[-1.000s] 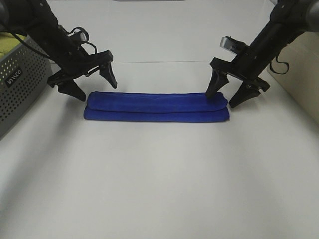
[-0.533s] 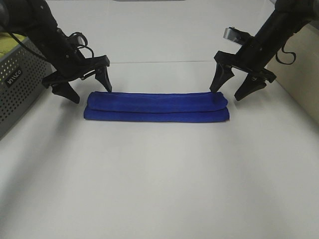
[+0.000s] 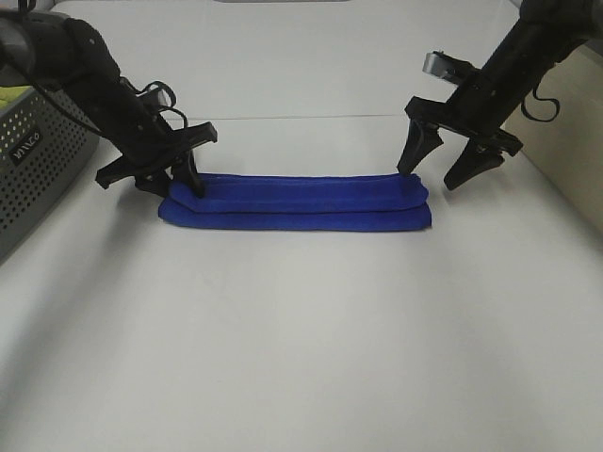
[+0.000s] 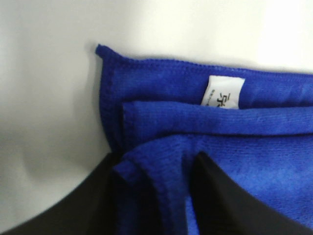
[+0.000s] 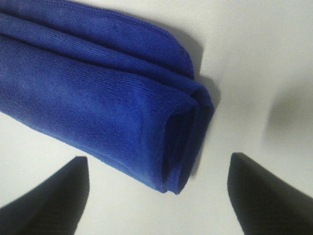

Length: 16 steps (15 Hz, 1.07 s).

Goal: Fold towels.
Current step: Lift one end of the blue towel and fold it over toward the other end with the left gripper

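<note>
The royal-blue towel (image 3: pixel 297 201) lies folded into a long narrow strip across the middle of the white table. My left gripper (image 3: pixel 174 182) is down on its left end, the fingers closed in on the upper folded layers (image 4: pixel 156 161). The white tag (image 4: pixel 224 92) shows just beyond them. My right gripper (image 3: pixel 431 176) is open. It hovers just over the towel's right end (image 5: pixel 171 127), one finger on each side and neither touching the cloth.
A grey perforated basket (image 3: pixel 38 160) stands at the left edge with a yellow-green cloth (image 3: pixel 11 94) in it. A beige box (image 3: pixel 570 141) stands at the right edge. Bare white table (image 3: pixel 301 339) lies in front of the towel.
My left gripper has moved down onto the towel's left end, and its fingers have narrowed around the top layers. My right gripper lifted slightly, then stayed still, open.
</note>
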Motion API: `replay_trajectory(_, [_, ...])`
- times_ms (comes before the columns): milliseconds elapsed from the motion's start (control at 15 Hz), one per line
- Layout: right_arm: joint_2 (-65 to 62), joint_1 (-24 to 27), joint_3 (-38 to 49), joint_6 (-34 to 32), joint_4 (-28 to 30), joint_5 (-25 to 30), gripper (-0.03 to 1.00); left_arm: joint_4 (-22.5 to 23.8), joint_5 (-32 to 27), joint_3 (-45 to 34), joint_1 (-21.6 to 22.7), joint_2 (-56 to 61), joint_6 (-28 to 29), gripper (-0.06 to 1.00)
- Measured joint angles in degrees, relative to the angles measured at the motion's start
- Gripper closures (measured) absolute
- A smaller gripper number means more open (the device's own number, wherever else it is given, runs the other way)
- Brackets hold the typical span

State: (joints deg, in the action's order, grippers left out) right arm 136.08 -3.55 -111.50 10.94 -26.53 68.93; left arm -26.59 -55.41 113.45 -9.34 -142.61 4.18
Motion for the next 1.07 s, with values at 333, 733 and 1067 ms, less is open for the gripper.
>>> replay_trajectory(333, [0.0,0.0,0.0,0.0,0.3,-0.1,0.21,1.7,-0.6,0.0,-0.1,0.2,-0.1,0.88])
replay_trajectory(733, [0.0,0.0,0.0,0.0,0.3,-0.1,0.21,13.6,-7.6,0.0,-0.5,9.2,6.1,0.88])
replay_trajectory(1067, [0.0,0.0,0.0,0.0,0.3,0.0,0.21,-3.3,-9.2,0.5,-0.7,10.9,4.6,0.88])
